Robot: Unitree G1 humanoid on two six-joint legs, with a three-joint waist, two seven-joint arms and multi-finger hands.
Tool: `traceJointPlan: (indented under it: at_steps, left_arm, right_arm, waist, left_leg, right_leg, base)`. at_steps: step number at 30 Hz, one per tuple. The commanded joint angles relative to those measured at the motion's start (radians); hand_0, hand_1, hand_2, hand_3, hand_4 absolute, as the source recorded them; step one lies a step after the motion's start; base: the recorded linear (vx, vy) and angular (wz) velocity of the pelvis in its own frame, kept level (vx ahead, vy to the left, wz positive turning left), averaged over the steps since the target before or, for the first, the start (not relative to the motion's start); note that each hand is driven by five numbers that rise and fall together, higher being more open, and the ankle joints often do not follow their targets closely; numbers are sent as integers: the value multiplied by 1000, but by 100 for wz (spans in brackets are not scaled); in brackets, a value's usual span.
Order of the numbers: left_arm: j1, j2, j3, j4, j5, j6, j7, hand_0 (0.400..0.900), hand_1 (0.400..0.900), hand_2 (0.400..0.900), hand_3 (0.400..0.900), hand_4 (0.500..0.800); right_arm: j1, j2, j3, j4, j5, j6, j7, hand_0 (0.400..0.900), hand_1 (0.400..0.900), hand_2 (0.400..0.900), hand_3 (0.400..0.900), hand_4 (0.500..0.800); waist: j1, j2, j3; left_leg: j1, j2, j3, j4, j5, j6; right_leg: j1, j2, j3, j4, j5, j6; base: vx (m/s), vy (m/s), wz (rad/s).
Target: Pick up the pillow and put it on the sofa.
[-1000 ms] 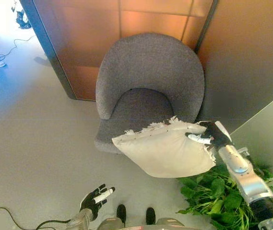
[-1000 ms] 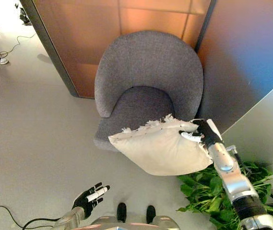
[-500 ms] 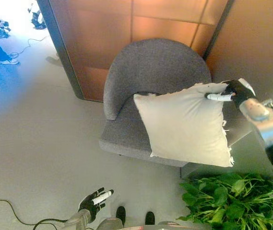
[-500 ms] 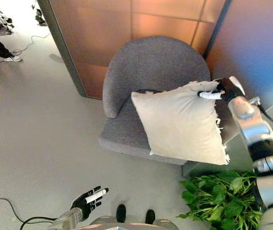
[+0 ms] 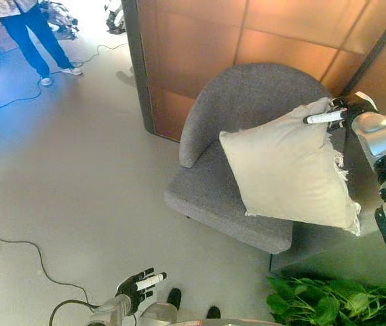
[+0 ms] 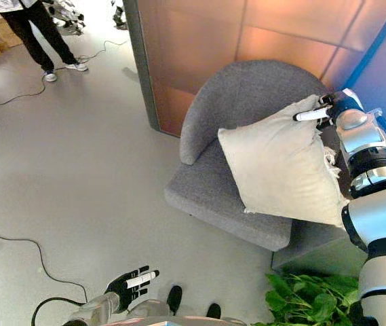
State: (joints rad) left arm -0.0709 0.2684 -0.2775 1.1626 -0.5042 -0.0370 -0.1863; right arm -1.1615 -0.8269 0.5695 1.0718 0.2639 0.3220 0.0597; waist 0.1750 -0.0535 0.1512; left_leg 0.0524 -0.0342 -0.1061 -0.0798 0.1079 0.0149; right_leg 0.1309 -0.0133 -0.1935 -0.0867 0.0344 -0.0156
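Observation:
A cream pillow [image 5: 287, 170] with a fringed edge hangs over the seat of a grey round-backed armchair [image 5: 243, 109]. My right hand [image 5: 338, 114] pinches the pillow's top corner, up by the chair's right back edge; it also shows in the right eye view [image 6: 325, 110]. The pillow leans down across the seat and its right side. My left hand [image 5: 138, 284] is low at the bottom of the view, fingers spread, holding nothing.
A copper-coloured wall panel [image 5: 247, 34] stands behind the chair. A green leafy plant [image 5: 335, 302] sits at the lower right. A person's legs [image 5: 40, 34] stand at the upper left, with cables on the floor near them.
The camera has swung to the left, so the chair sits further right in view. My right hand still holds the pillow's corner, now over the seat and by the chair's back edge.

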Motion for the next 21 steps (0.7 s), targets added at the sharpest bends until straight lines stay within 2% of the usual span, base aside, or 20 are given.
traceJointPlan:
  at_steps: [1, 13, 18, 21]
  left_arm:
    - [-38, 36, -92, 28, 12, -28, -30, 900, 900, 900, 900, 800]
    - [-32, 35, -94, 32, -6, -36, -50, 900, 900, 900, 900, 800]
    - [-38, 34, -90, 32, -9, -32, -51, 900, 900, 900, 900, 800]
    - [-38, 30, -87, 34, -15, -32, -52, 900, 900, 900, 900, 800]
  right_arm:
    - [-278, -41, 62, 39, -18, -111, -67, 900, 900, 900, 900, 800]
    - [-256, -80, 46, 42, 5, -88, -82, 900, 900, 900, 900, 800]
    - [-195, -91, -11, 29, 54, -83, -87, 900, 900, 900, 900, 800]
    - [-118, -75, -77, -15, 115, -93, -130, 900, 900, 900, 900, 800]
  waist:
    - [23, -70, -133]
    - [-3, -63, -131]
    - [-24, -58, -132]
    - [-39, -54, -130]
  left_leg:
    - [3, 20, 6, 20, -71, -47]
    - [10, 20, 25, 21, -81, -42]
    - [12, 21, 40, 23, -88, -39]
    - [16, 24, 51, 22, -91, -39]
  right_leg:
    - [-20, -55, -8, 71, -26, 53]
    - [-26, -55, 20, 74, -27, 54]
    - [-35, -54, 39, 79, -27, 55]
    - [-37, -52, 53, 80, -27, 55]
  base:
    - [0, 0, 0]
    - [-3, 7, -6]
    - [-32, 3, -11]
    - [-32, 6, -16]
